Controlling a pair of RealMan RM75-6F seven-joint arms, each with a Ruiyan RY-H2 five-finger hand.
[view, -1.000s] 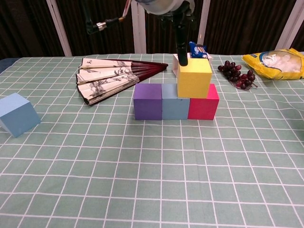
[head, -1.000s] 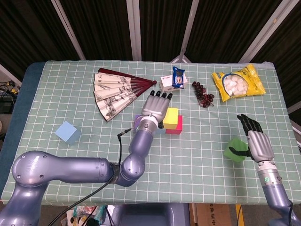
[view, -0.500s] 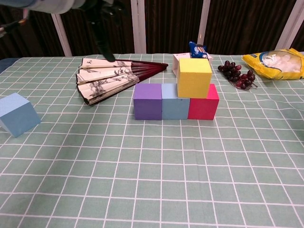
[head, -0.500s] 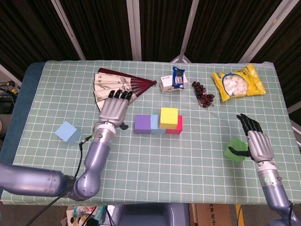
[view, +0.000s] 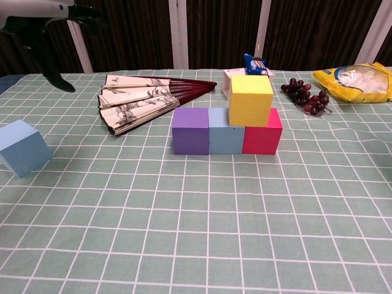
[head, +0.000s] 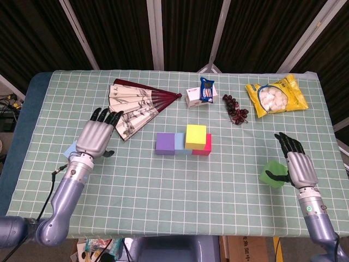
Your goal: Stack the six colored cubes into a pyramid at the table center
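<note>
At the table's middle, a purple cube (head: 164,143) (view: 190,130), a blue cube (head: 179,147) (view: 225,130) and a red cube (head: 205,147) (view: 263,138) stand in a row, touching. A yellow cube (head: 196,136) (view: 250,100) sits on top, over the blue and red ones. My left hand (head: 97,135) (view: 44,26) hovers open with fingers straight, right over a light blue cube (head: 71,149) (view: 23,147) that it mostly hides in the head view. My right hand (head: 298,165) is open beside a green cube (head: 270,174), its thumb at the cube's edge.
A folding fan (head: 135,106) (view: 141,98) lies behind the left hand. A small snack box (head: 200,94) (view: 252,66), a bunch of grapes (head: 235,108) (view: 305,95) and a yellow snack bag (head: 275,95) (view: 358,81) line the far side behind the stack.
My left hand has drawn away from the yellow cube and swung left across the fan to above the light blue cube. The right hand and all cubes stayed put.
</note>
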